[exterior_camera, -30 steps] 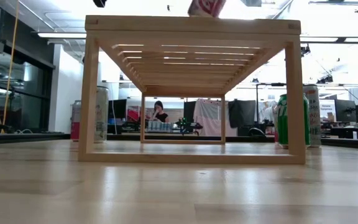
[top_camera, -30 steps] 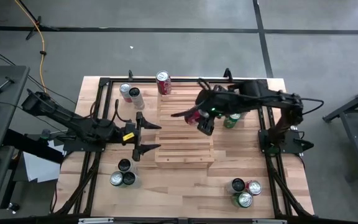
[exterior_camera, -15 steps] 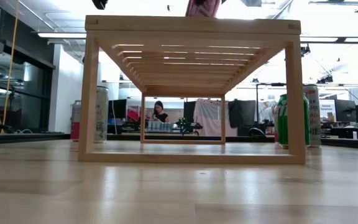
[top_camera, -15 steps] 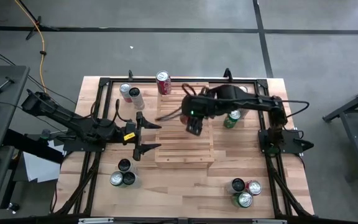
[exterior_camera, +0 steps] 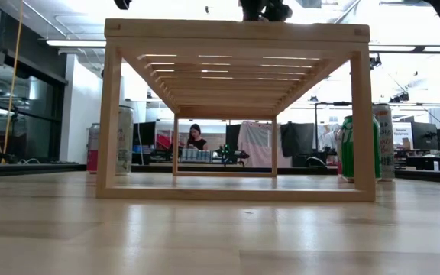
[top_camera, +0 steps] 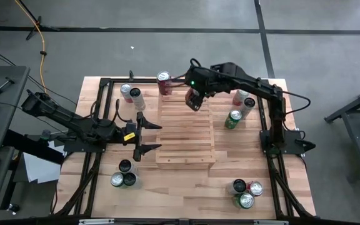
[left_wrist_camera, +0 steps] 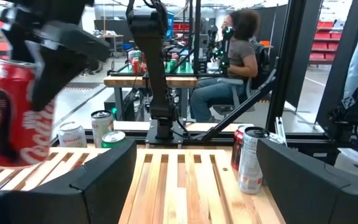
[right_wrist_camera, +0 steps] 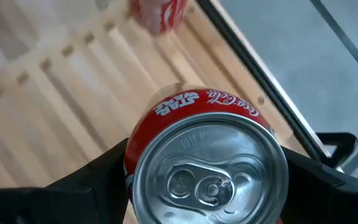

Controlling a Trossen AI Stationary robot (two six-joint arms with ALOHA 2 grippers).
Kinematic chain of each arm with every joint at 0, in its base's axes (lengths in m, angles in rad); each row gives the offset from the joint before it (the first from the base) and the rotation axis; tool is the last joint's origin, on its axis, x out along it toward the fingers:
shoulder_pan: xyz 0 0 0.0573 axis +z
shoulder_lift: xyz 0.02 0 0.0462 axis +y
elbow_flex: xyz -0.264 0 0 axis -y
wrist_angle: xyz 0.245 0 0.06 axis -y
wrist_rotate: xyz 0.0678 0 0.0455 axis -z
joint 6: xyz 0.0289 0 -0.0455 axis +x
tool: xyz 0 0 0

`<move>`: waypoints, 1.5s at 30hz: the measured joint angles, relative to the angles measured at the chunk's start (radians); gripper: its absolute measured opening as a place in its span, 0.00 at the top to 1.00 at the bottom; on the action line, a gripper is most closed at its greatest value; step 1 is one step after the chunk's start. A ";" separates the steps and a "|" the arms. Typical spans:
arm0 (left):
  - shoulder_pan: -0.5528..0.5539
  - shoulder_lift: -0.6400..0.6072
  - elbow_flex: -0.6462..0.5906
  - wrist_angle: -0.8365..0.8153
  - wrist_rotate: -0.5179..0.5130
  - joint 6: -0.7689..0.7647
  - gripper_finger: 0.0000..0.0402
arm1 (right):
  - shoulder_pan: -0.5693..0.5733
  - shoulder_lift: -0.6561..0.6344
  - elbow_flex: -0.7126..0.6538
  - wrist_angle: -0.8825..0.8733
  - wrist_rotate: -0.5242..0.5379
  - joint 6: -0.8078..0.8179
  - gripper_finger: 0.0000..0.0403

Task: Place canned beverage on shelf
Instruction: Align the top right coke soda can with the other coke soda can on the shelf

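Note:
The shelf is a light-wood slatted rack in the middle of the table; the low view shows it standing on legs. My right gripper hangs over its far end, shut on a red cola can, which also shows in the left wrist view. My left gripper waits at the shelf's left edge. It points level across the slats, open, with nothing between its fingers. My right gripper pinches the red can between its two fingers, one on each opposite side of the wall near the top rim. The fingers come from above, slanting down. The can hangs roughly upright, top toward the wrist, over the shelf's far slats.
Another red can stands on the shelf's far left corner. Two cans stand far left, a green can and two more to the right. Clusters stand near left and near right. A person sits beyond the table.
My right gripper has carried the red can from the shelf's right side a little leftward, then toward the table's far edge, and now hangs over the shelf's far end. It has rolled somewhat on the way. The can has stayed in the fingers throughout.

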 joint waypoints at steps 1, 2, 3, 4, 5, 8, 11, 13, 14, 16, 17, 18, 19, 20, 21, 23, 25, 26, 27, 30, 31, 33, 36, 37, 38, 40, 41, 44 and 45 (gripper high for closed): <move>0.000 0.000 0.000 0.001 0.000 0.001 0.19 | -0.013 0.000 0.000 0.017 -0.005 -0.001 0.28; 0.000 0.000 0.000 0.001 0.000 0.001 0.19 | -0.027 0.000 0.000 0.034 -0.010 -0.002 0.28; 0.000 0.000 0.000 0.001 0.000 0.001 0.19 | -0.039 0.000 0.000 0.053 -0.014 -0.004 0.28; 0.000 0.000 0.000 0.001 0.000 0.001 0.19 | -0.050 0.005 0.000 0.073 -0.027 -0.007 0.28; 0.000 0.000 0.000 0.004 0.000 0.002 0.19 | -0.061 0.009 0.001 0.090 -0.042 -0.008 0.28; 0.000 0.000 0.000 0.007 0.000 0.002 0.19 | -0.079 0.037 0.001 0.099 -0.069 -0.023 0.28; 0.000 0.000 0.000 0.006 0.000 0.002 0.19 | -0.080 0.066 0.000 0.082 -0.099 -0.039 0.28; 0.000 0.000 0.000 0.004 0.000 0.004 0.19 | -0.080 0.078 0.000 0.078 -0.103 -0.056 0.28; 0.000 0.000 0.000 0.004 0.000 0.005 0.19 | -0.079 0.081 0.000 0.079 -0.101 -0.062 0.28; 0.000 0.000 0.000 0.001 0.000 0.005 0.19 | -0.079 0.089 0.000 0.084 -0.099 -0.063 0.28; 0.000 0.000 0.000 0.001 0.000 0.005 0.19 | -0.079 0.089 0.000 0.086 -0.097 -0.063 0.28; 0.000 0.000 0.000 0.000 0.000 0.005 0.19 | -0.079 0.089 0.000 0.084 -0.095 -0.063 0.28; 0.000 0.000 0.000 0.000 0.000 0.004 0.19 | -0.079 0.089 0.000 0.083 -0.095 -0.063 0.28; 0.000 0.000 0.000 0.000 0.001 0.003 0.19 | -0.079 0.089 0.000 0.082 -0.095 -0.063 0.28; 0.000 0.000 0.000 -0.001 0.001 0.003 0.19 | -0.079 0.089 0.000 0.081 -0.095 -0.063 0.28; -0.001 0.000 0.000 -0.003 0.001 0.002 0.19 | -0.079 0.089 0.000 0.081 -0.094 -0.063 0.28; -0.001 0.000 0.000 -0.003 0.001 0.002 0.19 | -0.079 0.089 0.000 0.079 -0.094 -0.063 0.27; -0.001 0.000 0.000 -0.003 0.002 0.002 0.19 | -0.079 0.089 0.000 0.079 -0.095 -0.063 0.25; -0.001 0.000 0.000 -0.004 0.002 0.002 0.19 | -0.079 0.089 0.000 0.079 -0.095 -0.066 0.22; -0.001 0.000 0.000 -0.013 0.002 0.002 0.19 | -0.079 0.090 0.000 0.076 -0.095 -0.080 0.13; -0.001 0.000 0.000 -0.016 0.002 0.002 0.19 | -0.079 0.090 0.000 0.075 -0.095 -0.080 0.11; -0.001 0.000 0.000 -0.017 0.002 0.002 0.19 | -0.079 0.090 0.000 0.076 -0.097 -0.080 0.09; -0.001 0.000 0.000 -0.017 0.002 0.001 0.19 | -0.079 0.090 0.000 0.079 -0.096 -0.081 0.08; -0.001 0.000 0.000 -0.017 0.002 0.001 0.19 | -0.079 0.090 0.000 0.084 -0.097 -0.081 0.08; -0.001 0.000 0.000 -0.017 0.002 0.001 0.19 | -0.079 0.090 0.000 0.091 -0.096 -0.081 0.08; -0.001 0.000 0.000 -0.017 0.002 0.001 0.19 | -0.079 0.090 0.000 0.109 -0.096 -0.082 0.07; -0.001 0.000 0.000 -0.017 0.002 0.001 0.19 | -0.080 0.090 0.000 0.115 -0.096 -0.086 0.07; -0.001 0.000 0.000 -0.017 0.002 0.001 0.19 | -0.080 0.090 0.007 0.118 -0.096 -0.114 0.07; -0.001 0.000 0.000 -0.018 0.002 0.001 0.19 | -0.080 0.091 0.014 0.112 -0.096 -0.120 0.07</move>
